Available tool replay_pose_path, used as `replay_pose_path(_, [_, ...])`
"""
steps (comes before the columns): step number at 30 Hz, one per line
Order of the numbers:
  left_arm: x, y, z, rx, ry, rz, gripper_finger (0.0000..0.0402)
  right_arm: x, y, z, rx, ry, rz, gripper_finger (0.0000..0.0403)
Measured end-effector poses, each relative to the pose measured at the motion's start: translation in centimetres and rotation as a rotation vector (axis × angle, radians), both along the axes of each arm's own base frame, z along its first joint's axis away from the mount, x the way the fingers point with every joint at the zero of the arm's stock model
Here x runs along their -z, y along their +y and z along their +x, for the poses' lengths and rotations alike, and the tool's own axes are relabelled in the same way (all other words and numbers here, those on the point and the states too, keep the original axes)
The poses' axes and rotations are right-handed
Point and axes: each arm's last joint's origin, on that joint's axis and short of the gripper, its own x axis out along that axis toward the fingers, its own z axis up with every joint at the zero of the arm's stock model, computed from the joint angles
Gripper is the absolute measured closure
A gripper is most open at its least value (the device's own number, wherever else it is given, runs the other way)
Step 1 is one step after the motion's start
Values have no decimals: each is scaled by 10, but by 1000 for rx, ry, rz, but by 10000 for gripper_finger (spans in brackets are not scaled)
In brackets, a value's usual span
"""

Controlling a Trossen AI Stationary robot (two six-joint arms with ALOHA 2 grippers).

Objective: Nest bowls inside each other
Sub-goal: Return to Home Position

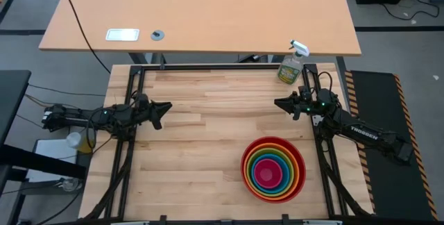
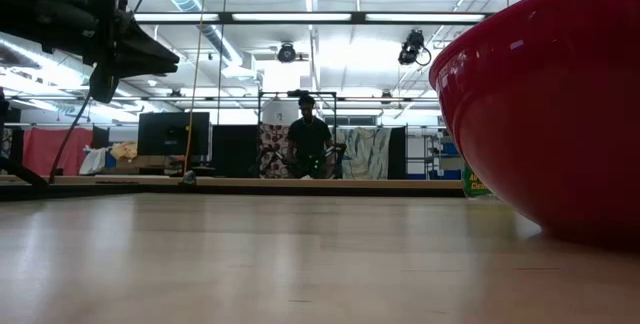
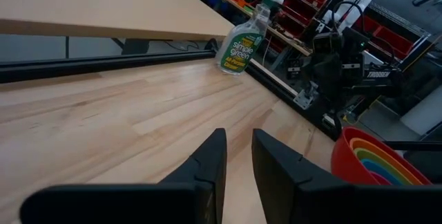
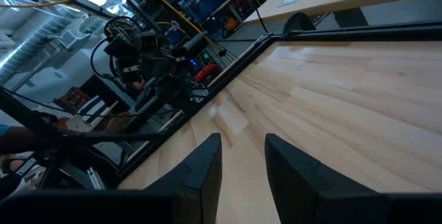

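The bowls [image 1: 273,169] stand nested in one stack on the wooden table, near its front right. The red one is outermost, then come orange, yellow, green and blue rings, with pink in the middle [image 1: 270,174]. The red bowl's wall [image 2: 560,114] fills the right of the low view, and its base rests on the table. My left gripper [image 1: 165,106] hovers at the table's left side, mostly shut and holding nothing, its fingers [image 3: 207,158] pointing across the table. My right gripper [image 1: 277,103] hovers at the right side, behind the stack, also mostly shut and holding nothing.
A clear spray bottle [image 1: 292,64] stands at the table's far right corner, behind my right gripper. A tan desk [image 1: 201,17] lies beyond the far edge. Bare wood spans the table's middle and left [image 1: 194,155]. A person [image 2: 308,144] stands far back in the room.
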Motion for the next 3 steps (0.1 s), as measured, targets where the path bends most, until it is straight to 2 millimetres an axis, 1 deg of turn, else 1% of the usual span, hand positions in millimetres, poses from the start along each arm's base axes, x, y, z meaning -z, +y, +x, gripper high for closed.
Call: replay_pose_path(3, [0,0,0,0,0,0,331,0,0,0,0,0,0,284])
